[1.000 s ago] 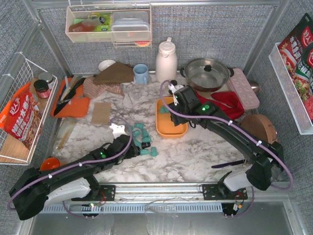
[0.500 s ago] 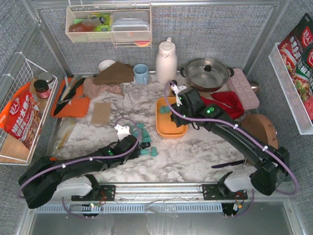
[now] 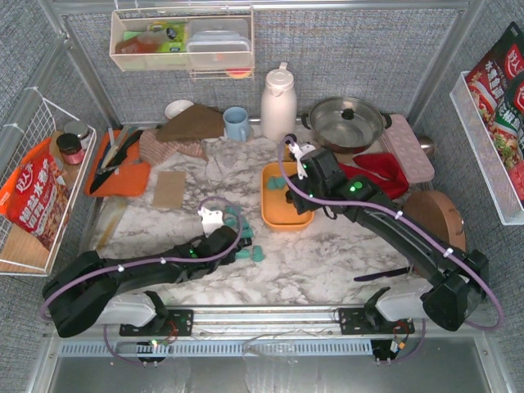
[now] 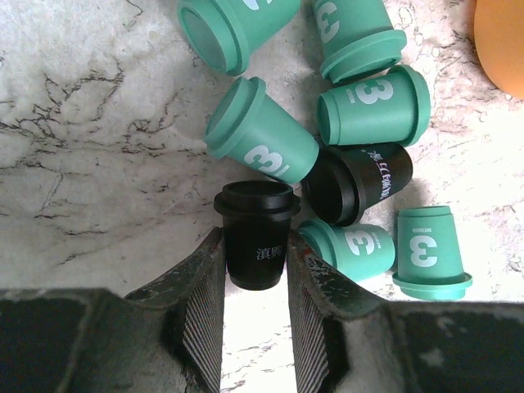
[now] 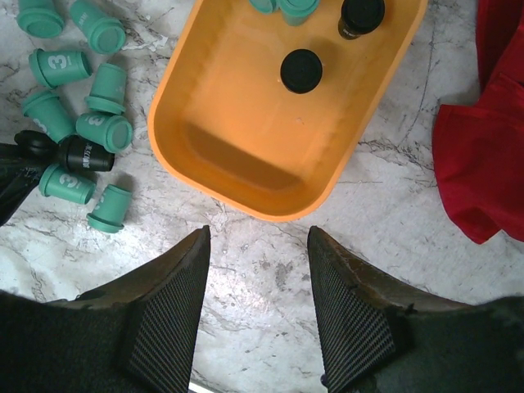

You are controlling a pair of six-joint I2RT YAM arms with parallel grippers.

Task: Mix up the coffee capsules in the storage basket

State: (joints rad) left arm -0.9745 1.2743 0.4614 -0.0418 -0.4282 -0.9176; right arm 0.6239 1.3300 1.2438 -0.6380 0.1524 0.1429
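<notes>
Several teal coffee capsules (image 4: 262,143) and a second black one (image 4: 356,184) lie scattered on the marble to the left of the orange storage basket (image 5: 246,123). My left gripper (image 4: 255,246) is shut on a black capsule (image 4: 255,233) at the near edge of that cluster, with a finger against each side. The basket holds two black capsules (image 5: 301,70) and some teal ones (image 5: 295,8) at its far end. My right gripper (image 5: 258,237) hangs open and empty above the right side of the basket.
A red cloth (image 3: 372,172) lies right of the basket, with a pink egg tray (image 3: 408,147) and a lidded pot (image 3: 345,123) behind it. At the back stand a white thermos (image 3: 278,102) and a blue mug (image 3: 237,124). An orange board (image 3: 119,172) sits far left.
My left arm has stretched forward into the capsule cluster and its jaws have narrowed onto the black capsule. The right gripper has barely moved over the basket's right side.
</notes>
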